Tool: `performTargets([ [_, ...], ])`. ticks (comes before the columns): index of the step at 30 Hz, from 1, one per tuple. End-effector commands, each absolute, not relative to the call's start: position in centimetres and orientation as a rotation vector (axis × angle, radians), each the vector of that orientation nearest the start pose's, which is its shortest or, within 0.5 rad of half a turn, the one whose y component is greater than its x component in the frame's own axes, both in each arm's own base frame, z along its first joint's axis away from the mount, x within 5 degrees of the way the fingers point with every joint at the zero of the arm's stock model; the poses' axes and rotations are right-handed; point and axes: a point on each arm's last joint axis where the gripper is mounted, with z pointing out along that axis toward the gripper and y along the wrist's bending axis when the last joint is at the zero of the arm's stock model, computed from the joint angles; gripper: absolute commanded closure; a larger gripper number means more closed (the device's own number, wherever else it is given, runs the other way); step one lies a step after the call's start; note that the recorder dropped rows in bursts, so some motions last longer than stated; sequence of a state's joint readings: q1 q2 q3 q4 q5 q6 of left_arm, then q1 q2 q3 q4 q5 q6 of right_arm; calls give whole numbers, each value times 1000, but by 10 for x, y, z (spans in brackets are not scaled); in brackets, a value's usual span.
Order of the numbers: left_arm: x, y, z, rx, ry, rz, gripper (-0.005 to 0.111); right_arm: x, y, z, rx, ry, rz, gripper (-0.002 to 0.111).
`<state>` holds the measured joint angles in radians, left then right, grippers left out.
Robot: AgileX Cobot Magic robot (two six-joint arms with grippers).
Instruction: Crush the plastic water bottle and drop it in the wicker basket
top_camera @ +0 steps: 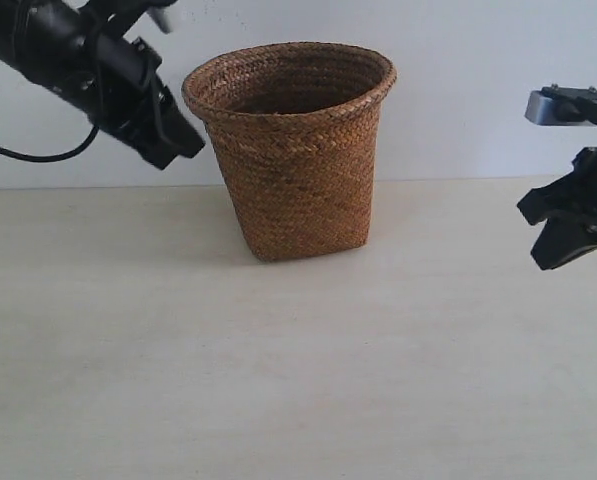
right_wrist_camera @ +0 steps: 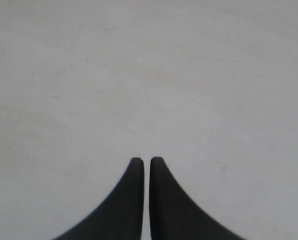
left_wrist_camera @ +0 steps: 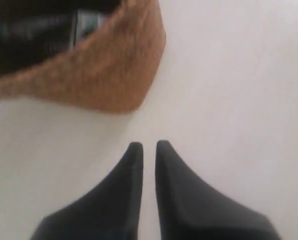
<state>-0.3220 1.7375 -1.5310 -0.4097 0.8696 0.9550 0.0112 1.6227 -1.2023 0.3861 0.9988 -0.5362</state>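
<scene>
The brown wicker basket (top_camera: 293, 150) stands upright at the back middle of the table. In the left wrist view its rim (left_wrist_camera: 104, 75) curves past. Inside its dark hollow lies a pale green-and-white patch (left_wrist_camera: 86, 24), which looks like part of the plastic water bottle. The exterior view shows no bottle. My left gripper (left_wrist_camera: 149, 145) hangs in the air just left of the rim (top_camera: 183, 145), shut and holding nothing. My right gripper (right_wrist_camera: 147, 160) floats above bare tabletop at the far right (top_camera: 548, 235), also shut with nothing in it.
A pale wooden table (top_camera: 298, 380) spreads out in front of the basket, with a white wall (top_camera: 458, 80) behind it. A black cable (top_camera: 28, 155) trails from the left arm.
</scene>
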Motion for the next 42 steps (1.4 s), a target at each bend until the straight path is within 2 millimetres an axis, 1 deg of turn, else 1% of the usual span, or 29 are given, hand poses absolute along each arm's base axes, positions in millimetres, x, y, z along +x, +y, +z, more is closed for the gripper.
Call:
performTargets([
  [1, 349, -131, 311, 1224, 2359, -119, 101, 319, 13, 267, -451, 2855, 111, 108],
  [3, 346, -125, 308, 1200, 2455, -82, 101, 316, 5, 267, -435, 2908, -15, 108],
  [6, 340, -117, 307, 1159, 2567, -22, 102, 312, -2, 270, -403, 2939, -120, 108],
  [10, 331, -109, 316, 1035, 2654, 37, 102, 304, -3, 286, -318, 2882, -122, 108],
  [13, 320, -106, 321, 986, 2661, 15, 102, 295, -2, 303, -298, 2821, -112, 108],
  [15, 306, -101, 323, 972, 2623, 17, 102, 282, -2, 314, -291, 2763, -118, 108],
  [17, 295, -98, 322, 967, 2609, 18, 102, 272, -2, 318, -281, 2711, -121, 108],
  [18, 283, -94, 321, 963, 2599, 18, 102, 260, -2, 320, -276, 2637, -126, 108],
  [19, 277, -92, 321, 957, 2589, 18, 102, 255, -2, 321, -274, 2607, -128, 108],
  [20, 265, -88, 321, 919, 2563, 14, 102, 242, -1, 322, -268, 2529, -133, 108],
  [21, 259, -86, 322, 891, 2539, 11, 102, 234, -1, 322, -258, 2492, -133, 108],
  [22, 250, -83, 326, 847, 2495, 5, 102, 223, -1, 322, -230, 2435, -128, 108],
  [24, 231, -77, 327, 787, 2429, -5, 102, 203, -1, 323, -211, 2346, -127, 108],
  [30, 194, -67, 325, 719, 2294, -48, 102, 157, -1, 330, -194, 2130, -137, 108],
  [35, 167, -60, 325, 646, 2156, -97, 102, 129, -1, 329, -178, 2011, -136, 108],
  [42, 135, -51, 321, 522, 2002, -177, 102, 102, 1, 326, -126, 1801, -81, 108],
])
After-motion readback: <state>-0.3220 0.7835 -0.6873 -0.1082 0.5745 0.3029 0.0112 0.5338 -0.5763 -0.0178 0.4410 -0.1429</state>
